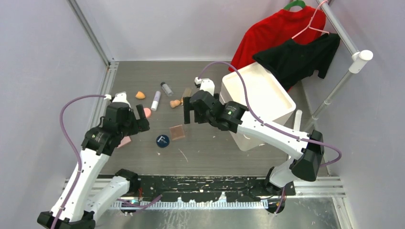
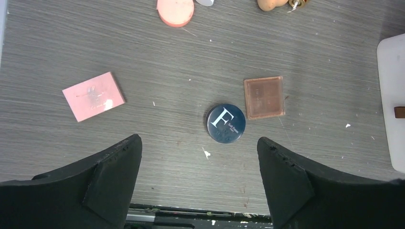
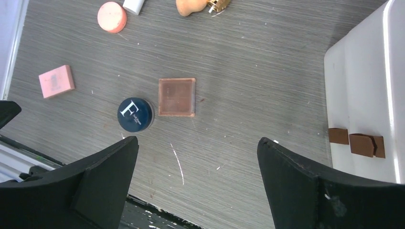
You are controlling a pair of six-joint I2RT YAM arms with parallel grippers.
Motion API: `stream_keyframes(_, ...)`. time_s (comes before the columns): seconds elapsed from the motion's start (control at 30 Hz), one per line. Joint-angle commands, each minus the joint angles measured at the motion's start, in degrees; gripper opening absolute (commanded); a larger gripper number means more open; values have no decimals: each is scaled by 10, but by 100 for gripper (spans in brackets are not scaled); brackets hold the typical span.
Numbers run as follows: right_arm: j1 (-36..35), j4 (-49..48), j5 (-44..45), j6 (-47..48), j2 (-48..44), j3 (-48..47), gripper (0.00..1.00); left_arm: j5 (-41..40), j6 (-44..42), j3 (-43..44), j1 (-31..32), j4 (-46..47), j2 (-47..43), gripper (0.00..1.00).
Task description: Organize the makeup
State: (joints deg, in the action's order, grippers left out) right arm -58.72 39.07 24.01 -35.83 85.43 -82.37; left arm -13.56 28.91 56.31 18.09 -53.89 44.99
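Note:
The makeup lies scattered on the grey table. A round navy compact and a square brown palette lie side by side in the middle. Farther back are a pink sponge, two orange sponges, a white tube, a clear vial and a gold-brown bottle. My left gripper is open and empty above the table, the compact just ahead of its fingertips. My right gripper is open and empty, above the palette and compact.
A white bin stands at the right under my right arm, with small brown pieces on its outer side. A flat pink square lies left of the compact. Red and black clothes hang on a rack at the back right.

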Motion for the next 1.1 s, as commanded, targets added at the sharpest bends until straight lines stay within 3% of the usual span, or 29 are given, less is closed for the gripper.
stream_keyframes(0.0, -1, -29, -8, 7, -8, -5, 100, -12, -13, 7, -3, 7, -12, 91)
stream_keyframes(0.37, -1, -27, -7, 2, -19, 3, 100, 29, -33, -12, -3, 32, -58, 90)
stream_keyframes(0.6, -2, -15, 18, 19, -35, 3, 100, 107, -19, -29, -2, 45, -47, 90)
stream_keyframes(0.7, -1, 8, 55, 49, -49, -9, 100, 161, 18, -54, 8, 78, -34, 100)
stream_keyframes(0.8, 12, 65, 85, 85, -53, -40, 100, 187, 58, -75, 53, 126, -8, 99)
stream_keyframes(0.9, 48, 132, 113, 94, -60, -67, 100, 152, 84, -82, 143, 173, 24, 99)
stream_keyframes(1.07, 128, 137, 104, 93, -128, -38, 100, 112, 106, -76, 229, 227, 88, 99)
